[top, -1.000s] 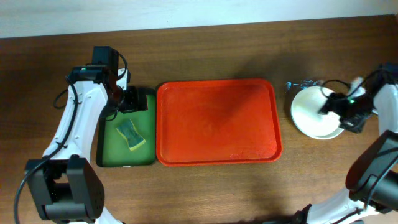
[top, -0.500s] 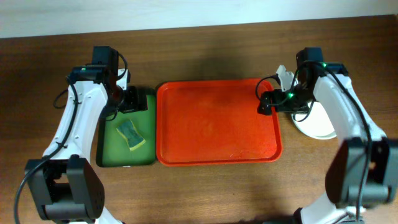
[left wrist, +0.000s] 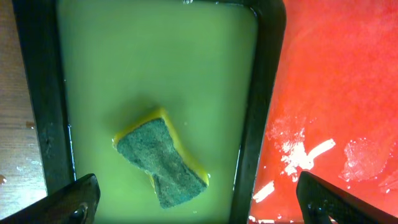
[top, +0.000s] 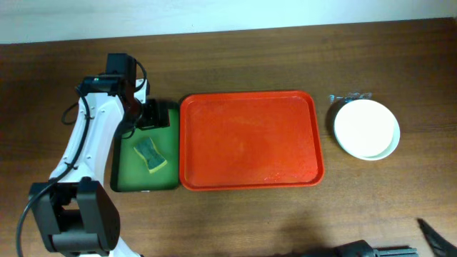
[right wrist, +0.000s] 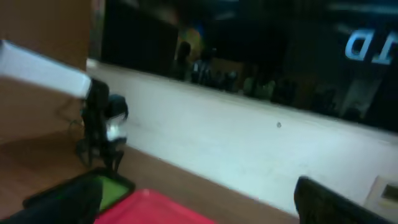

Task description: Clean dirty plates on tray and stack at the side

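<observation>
The red tray [top: 250, 139] lies at the table's middle with no plates on it; wet streaks show on it in the left wrist view [left wrist: 329, 93]. The plates [top: 366, 127] sit stacked on the table to its right, a cream-white one on top with no smear showing. My left gripper [top: 150, 114] hovers open and empty over the green tray's far end, its fingers [left wrist: 202, 208] wide apart. My right gripper [right wrist: 193, 211] is open and empty, raised and tilted toward the far wall. In the overhead view only a dark tip of that arm [top: 428, 230] shows.
A dark green tray [top: 145, 153] left of the red tray holds a yellow-and-green sponge [top: 150, 154], also in the left wrist view [left wrist: 163, 162]. Small clear scraps [top: 350, 96] lie behind the plate stack. The blurred right wrist view shows the red tray's corner [right wrist: 155, 208].
My right arm swung from the plate stack to the red tray's right edge, then pulled back out of the overhead view. The left arm and sponge have not moved.
</observation>
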### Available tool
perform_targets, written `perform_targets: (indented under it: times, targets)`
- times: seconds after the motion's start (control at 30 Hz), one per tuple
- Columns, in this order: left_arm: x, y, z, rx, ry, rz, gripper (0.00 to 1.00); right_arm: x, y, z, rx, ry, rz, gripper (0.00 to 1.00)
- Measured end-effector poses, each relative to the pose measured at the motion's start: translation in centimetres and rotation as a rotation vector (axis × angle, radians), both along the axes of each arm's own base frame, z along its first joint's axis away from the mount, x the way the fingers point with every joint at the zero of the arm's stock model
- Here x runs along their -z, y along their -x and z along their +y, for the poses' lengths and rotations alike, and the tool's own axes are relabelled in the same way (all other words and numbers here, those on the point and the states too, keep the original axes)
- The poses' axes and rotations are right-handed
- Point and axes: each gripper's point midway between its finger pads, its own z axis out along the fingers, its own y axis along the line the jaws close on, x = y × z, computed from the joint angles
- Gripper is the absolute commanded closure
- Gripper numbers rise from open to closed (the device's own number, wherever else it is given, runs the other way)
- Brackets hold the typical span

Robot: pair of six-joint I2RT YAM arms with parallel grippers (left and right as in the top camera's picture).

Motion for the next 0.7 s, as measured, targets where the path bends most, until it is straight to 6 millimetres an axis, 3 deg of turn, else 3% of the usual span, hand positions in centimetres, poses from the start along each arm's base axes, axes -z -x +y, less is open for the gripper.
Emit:
perform_targets:
  times: [0.1, 0.13, 0.17, 0.2, 0.27, 0.4, 0.43, 0.7]
  targets:
    - [0.0, 0.1, 0.0, 0.0, -0.001, 0.003, 0.01, 2.2, -9.0, 1.7, 0.001, 0.008, -0.122, 0.02]
    - [0.0, 0.0, 0.0, 0.0, -0.002, 0.0, 0.01, 1.4, -10.4, 2.0, 0.008, -0.002, -0.279, 0.02]
    - [0.0, 0.0, 0.0, 0.0, 0.0, 0.001, 0.01, 3.0, -11.9, 2.2, 0.017, 0.002, -0.349, 0.02]
    - [0.0, 0.0, 0.0, 0.0, 0.0, 0.0, 0.01, 5.8, -13.7, 2.4, 0.027, 0.007, -0.358, 0.02]
    - [0.0, 0.0, 0.0, 0.0, 0.0, 0.0, 0.01, 14.7, -17.4, 2.7, 0.038, 0.046, -0.193, 0.02]
    - [0.0, 0.0, 0.0, 0.0, 0.0, -0.001, 0.01, 23.7, -18.9, 2.9, 0.028, 0.117, 0.16, 0.02]
    - [0.0, 0.0, 0.0, 0.0, 0.0, 0.0, 0.01, 24.5, -18.9, 2.9, 0.027, 0.124, 0.192, 0.02]
    - [0.0, 0.0, 0.0, 0.0, 0.0, 0.0, 0.01, 24.5, -18.9, 2.9, 0.027, 0.125, 0.193, 0.02]
